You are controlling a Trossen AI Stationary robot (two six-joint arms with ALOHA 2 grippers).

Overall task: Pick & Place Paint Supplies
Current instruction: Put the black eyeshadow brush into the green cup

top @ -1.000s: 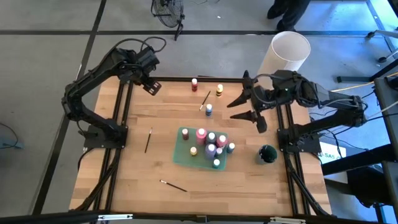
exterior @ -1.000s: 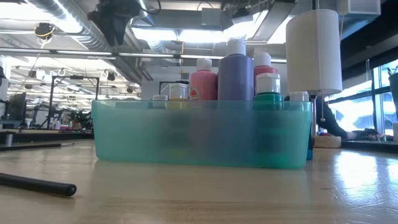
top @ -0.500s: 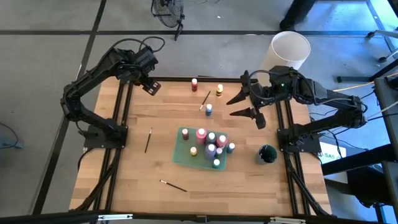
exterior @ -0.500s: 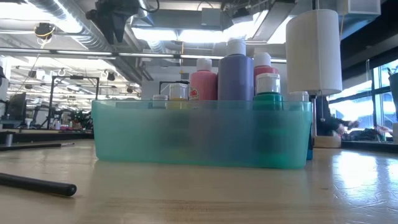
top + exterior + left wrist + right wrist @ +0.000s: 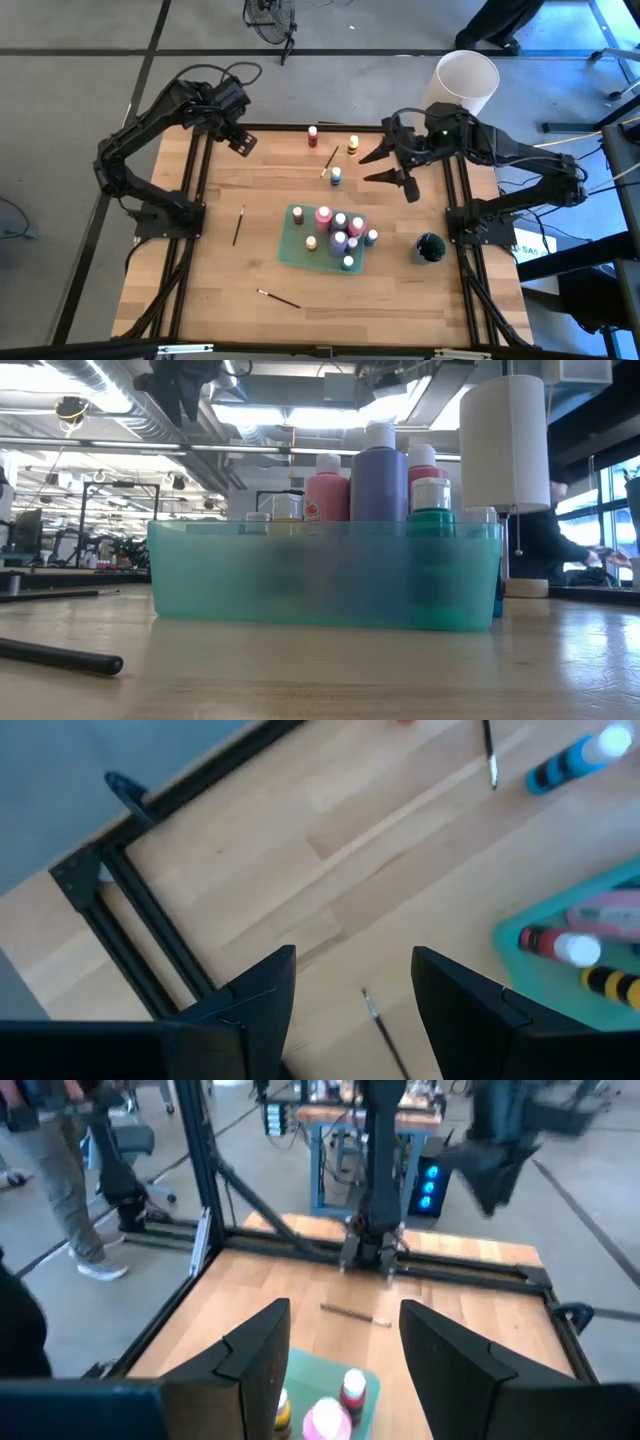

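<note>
A teal tray (image 5: 322, 245) in the middle of the table holds several small paint bottles standing upright (image 5: 378, 470). Three more bottles stand loose near the far edge: red (image 5: 313, 134), yellow (image 5: 353, 144) and blue (image 5: 336, 176). Thin dark brushes lie flat beside the blue bottle (image 5: 329, 161), left of the tray (image 5: 238, 225) and near the front edge (image 5: 278, 298). My left gripper (image 5: 241, 141) hangs open high over the far left corner, with nothing between its fingers (image 5: 350, 990). My right gripper (image 5: 390, 168) hovers open above the far right part of the table, clear of the bottles (image 5: 340, 1350).
A large white cylinder (image 5: 464, 84) stands just beyond the far right corner. A dark green cup (image 5: 430, 247) sits right of the tray. Black frame rails (image 5: 195, 200) run along both table sides. Bare wood lies at the front and left of the tray.
My right gripper has drifted a little toward the table's left and far edges, staying open and at about the same height. Nothing on the table has moved.
</note>
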